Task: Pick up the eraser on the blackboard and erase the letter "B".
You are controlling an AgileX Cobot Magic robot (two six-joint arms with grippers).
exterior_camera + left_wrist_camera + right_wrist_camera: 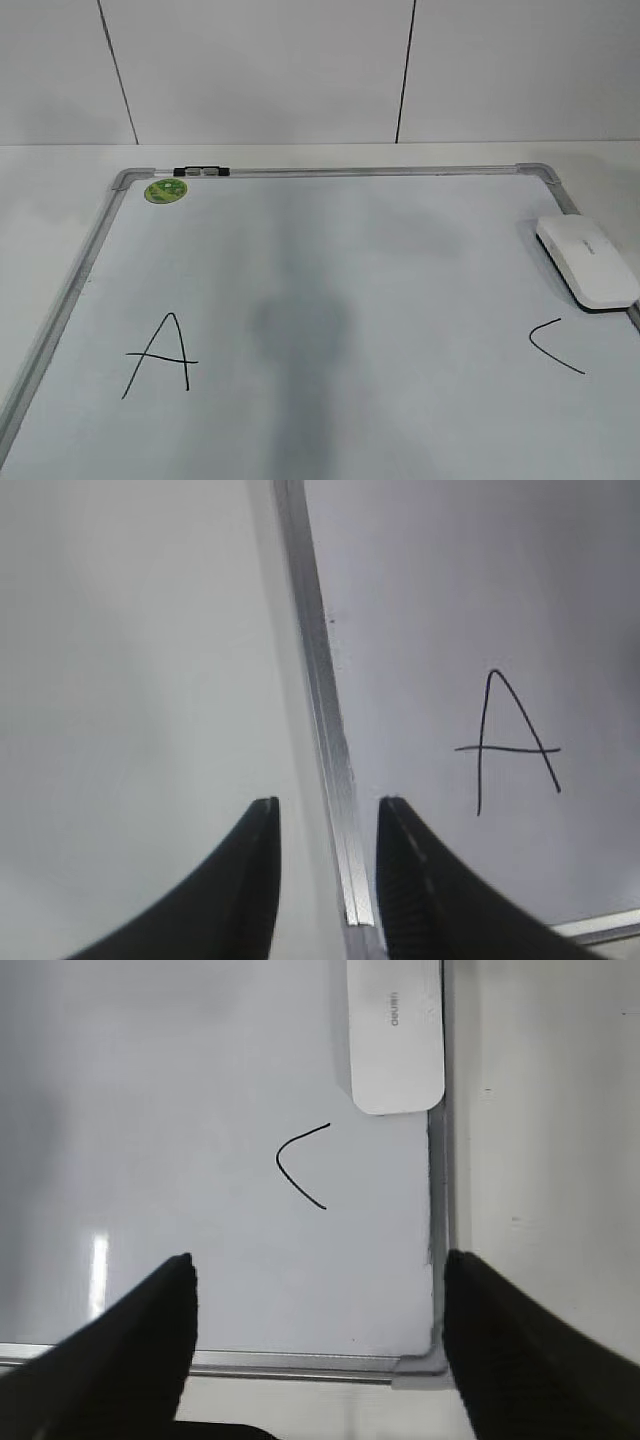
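The blackboard [400, 250] is a white board with a grey frame, lying flat. The white eraser [587, 262] rests on its right edge, above the "C" [555, 345]. No letter "B" shows; a faint dark patch [300, 330] lies between the "A" [160, 355] and the "C". My left gripper [328, 805] is open and empty above the board's left frame, with the "A" [505, 745] to its right. My right gripper [318, 1260] is wide open and empty above the board's near right corner, with the "C" [300, 1165] and eraser [393, 1035] ahead. Neither gripper shows in the exterior view.
A round green magnet [166, 190] sits at the board's far left corner, next to a small black and grey piece [200, 172] on the top frame. The white table [50, 200] surrounds the board, with a panelled wall behind.
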